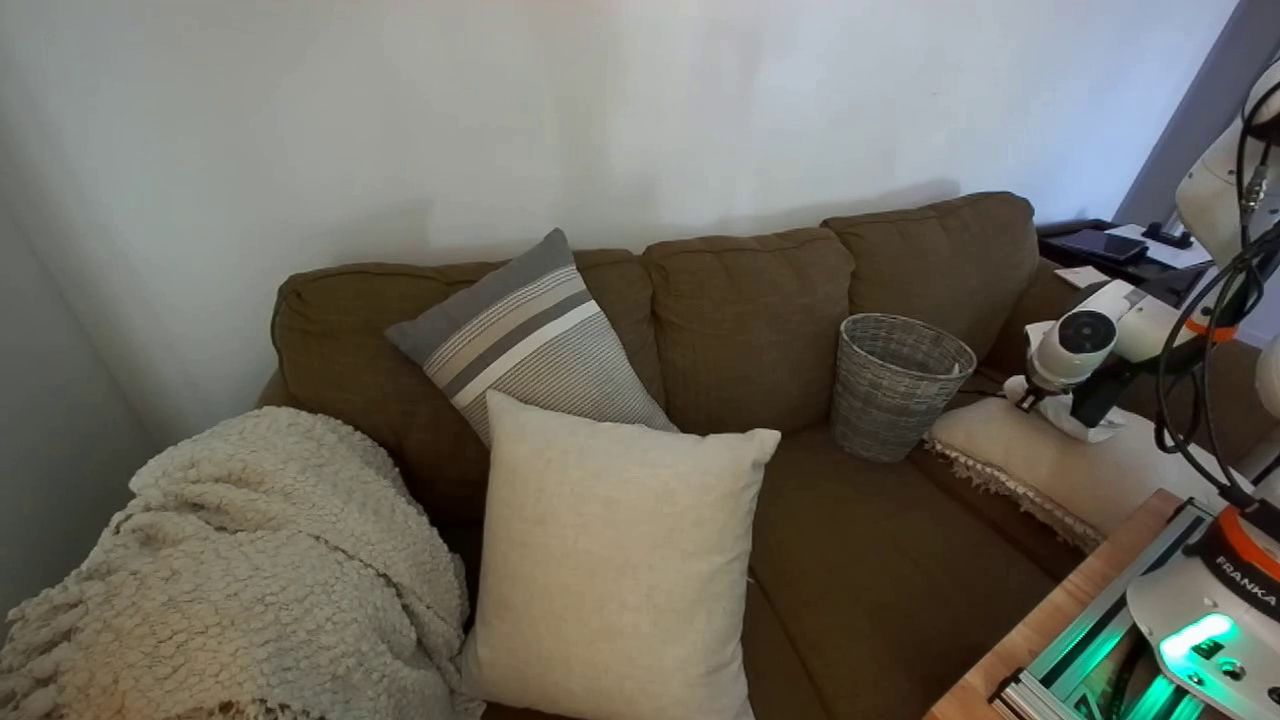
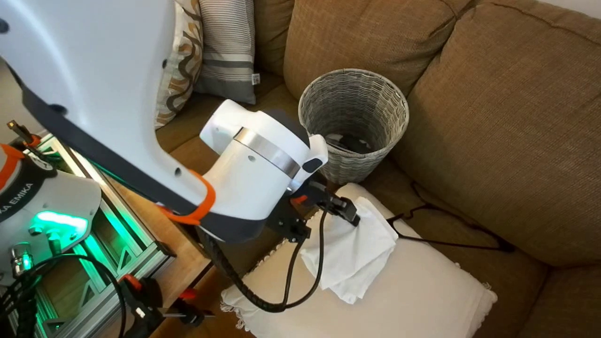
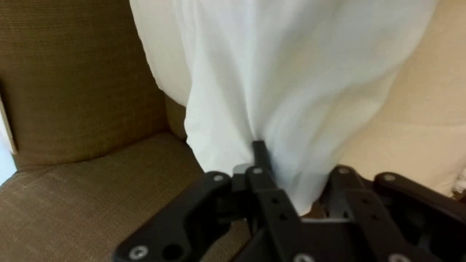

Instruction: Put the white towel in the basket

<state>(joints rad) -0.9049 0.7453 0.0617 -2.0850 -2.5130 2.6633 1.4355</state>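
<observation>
- Probably at the grasping step: down at the white towel (image 2: 354,258) with the gripper (image 3: 298,167), not yet at the carry.
- Seen in the wrist view with fingers (image 3: 261,154) apart and folds of cloth rucked up between; cannot tell how hard pressed, if at all.
- As for the towel: lying rumpled on top of the cream cushion (image 2: 413,286), near the basket (image 2: 352,169) but outside it.
- Next, by the look of it, to bring the fingers together on the bunched folds, taking in enough layers to hold.
- Then to lift well up before travelling sideways, so as to bring the hanging corners over the basket's rim; otherwise likely to drag cloth on the weave or tip the basket.
- After that, to centre over the upward-facing mouth and let go.
- Expect only a short crossing, with a visible gap between basket and robot arm (image 1: 1150,325) in an exterior view.
- Watch the black clothes hanger at or just beside the towel's edge; possibly liable to get pinched along with it.
- Mind the cable loop (image 2: 270,307) hanging over the cushion, and the edge of the wooden table (image 2: 188,256) on the robot's base side.
- Count on little room behind the basket, close by the sofa back (image 1: 750,330); cannot tell whether touching.
- For spare swing room, look to the stretch of brown seat (image 1: 860,530) between basket and pale pillow (image 1: 615,560).
</observation>
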